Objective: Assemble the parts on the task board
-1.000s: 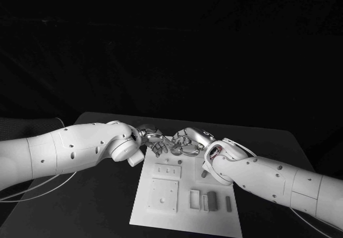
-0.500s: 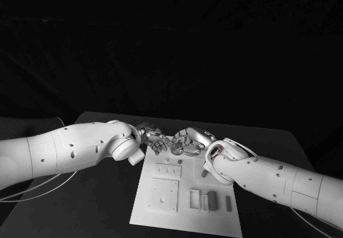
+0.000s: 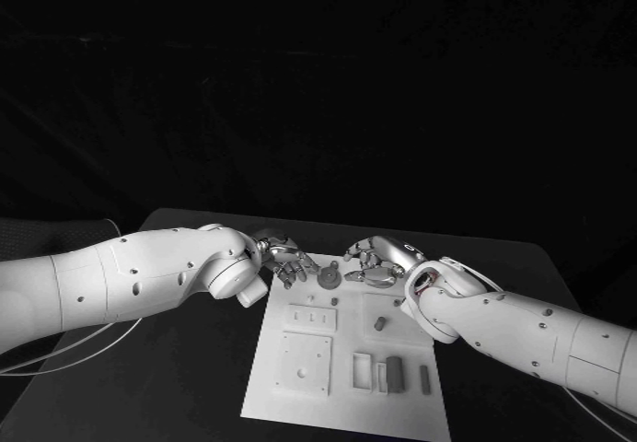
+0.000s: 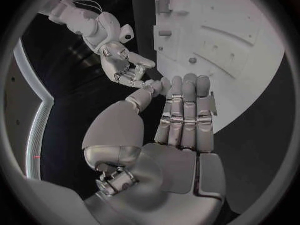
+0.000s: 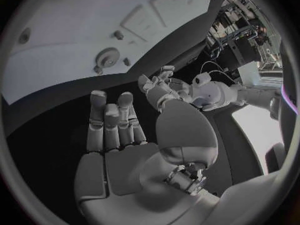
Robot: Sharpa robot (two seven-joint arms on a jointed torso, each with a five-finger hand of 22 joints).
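The left hand [image 3: 285,261] is held mostly closed and the right hand [image 3: 376,261] partly open, at the board's [image 3: 348,387] far edge, a round part [image 3: 330,275] lying between; grasping is judged next.

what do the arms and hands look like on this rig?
Both arms are smooth white shells dotted with small dark screw holes. Left hand and right hand are silver metal with segmented fingers. Thin pale cables trail beneath the left arm.

left hand [image 4: 178,130] fingers curled, over task board [image 4: 250,40]
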